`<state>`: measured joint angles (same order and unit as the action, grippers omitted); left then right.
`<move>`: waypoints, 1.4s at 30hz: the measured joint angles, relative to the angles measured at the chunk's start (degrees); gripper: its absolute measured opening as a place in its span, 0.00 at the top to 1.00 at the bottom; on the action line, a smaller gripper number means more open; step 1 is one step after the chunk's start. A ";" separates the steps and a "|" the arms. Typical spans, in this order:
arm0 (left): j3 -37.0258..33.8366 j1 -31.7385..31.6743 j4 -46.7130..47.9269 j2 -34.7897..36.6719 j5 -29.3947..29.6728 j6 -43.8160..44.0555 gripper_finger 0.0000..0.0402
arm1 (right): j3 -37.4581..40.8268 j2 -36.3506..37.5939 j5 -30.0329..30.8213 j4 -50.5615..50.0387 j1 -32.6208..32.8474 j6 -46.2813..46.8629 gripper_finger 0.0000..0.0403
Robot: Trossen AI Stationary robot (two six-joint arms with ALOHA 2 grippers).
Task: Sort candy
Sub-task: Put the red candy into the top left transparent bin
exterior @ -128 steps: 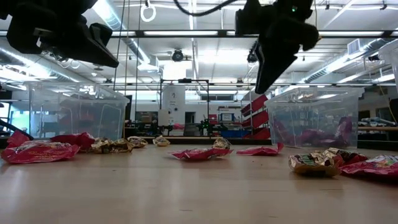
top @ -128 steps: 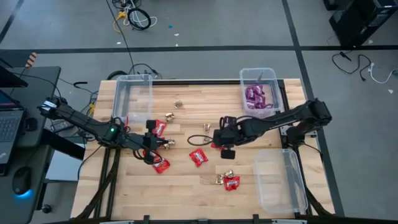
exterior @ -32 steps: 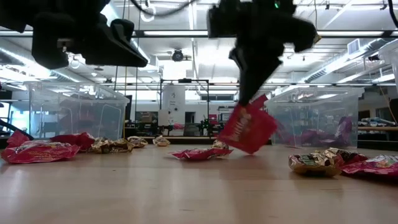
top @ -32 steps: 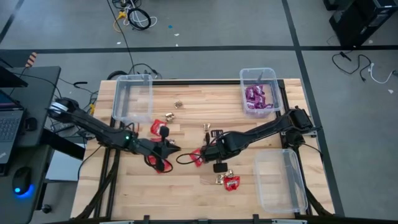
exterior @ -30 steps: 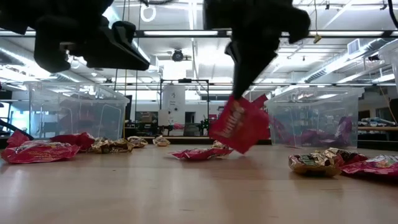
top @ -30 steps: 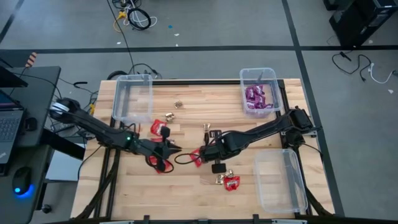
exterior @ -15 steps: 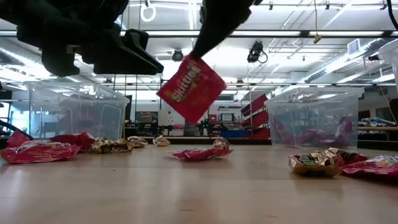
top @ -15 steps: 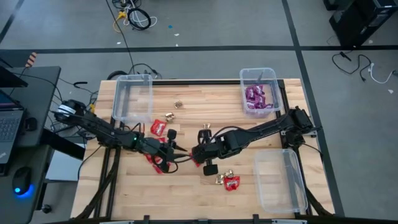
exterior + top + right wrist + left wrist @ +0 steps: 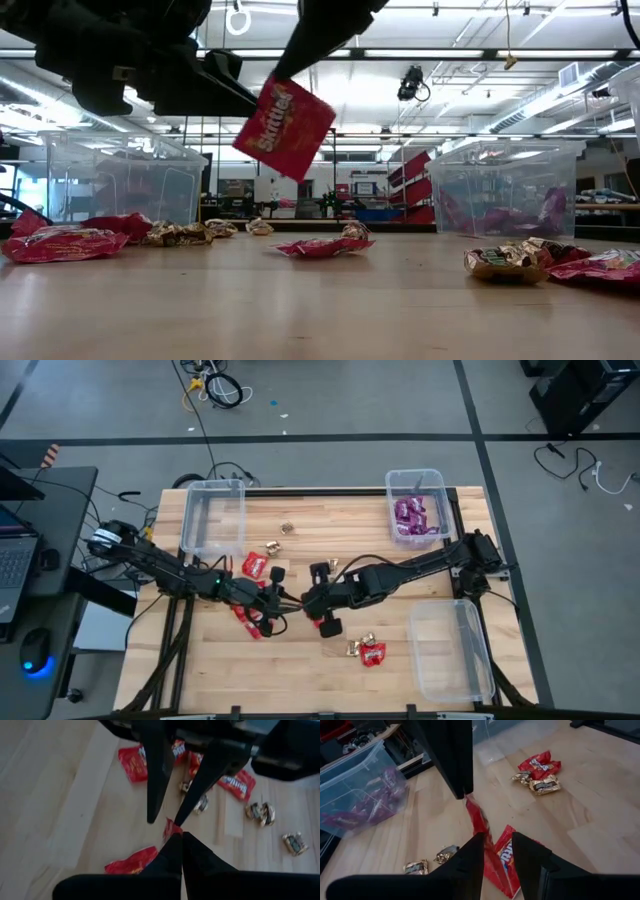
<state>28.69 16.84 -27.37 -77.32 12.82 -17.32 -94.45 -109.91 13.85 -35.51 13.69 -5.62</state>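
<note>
My right gripper (image 9: 300, 55), pinched tight on one corner of a flat red candy packet (image 9: 283, 127), holds it in the air above the middle of the pale wooden surface (image 9: 300, 660). My left gripper (image 9: 496, 851) faces it with fingers parted just beside the packet's upper side edge. Other red packets and gold foil-wrapped pieces (image 9: 505, 262) lie scattered on the surface; purple packets (image 9: 410, 515) fill one clear plastic bin (image 9: 448, 510).

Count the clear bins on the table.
3. In the high view: upper-left bin, upper-right bin holding purple packets, lower-right bin. None seems hidden.
</note>
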 joint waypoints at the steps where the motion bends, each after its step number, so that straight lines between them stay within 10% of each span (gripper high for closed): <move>1: 0.00 0.00 -0.10 0.00 0.00 0.02 0.74 | 0.00 0.00 0.00 0.26 -0.01 -0.42 1.00; 15: 0.00 -2.78 -0.20 0.00 0.96 4.70 0.76 | 0.00 0.00 0.00 3.15 -0.07 -2.08 1.00; 24: 0.02 -2.84 1.41 0.02 0.43 2.88 0.98 | 0.00 0.00 1.99 2.36 -0.07 -1.56 1.00; 42: 0.02 -2.97 9.28 0.13 3.17 -0.76 0.94 | 10.27 -0.03 6.52 0.94 0.04 15.12 1.00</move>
<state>28.71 13.87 -18.09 -77.19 15.99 -18.09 -84.19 -109.94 20.36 -34.56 13.74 9.49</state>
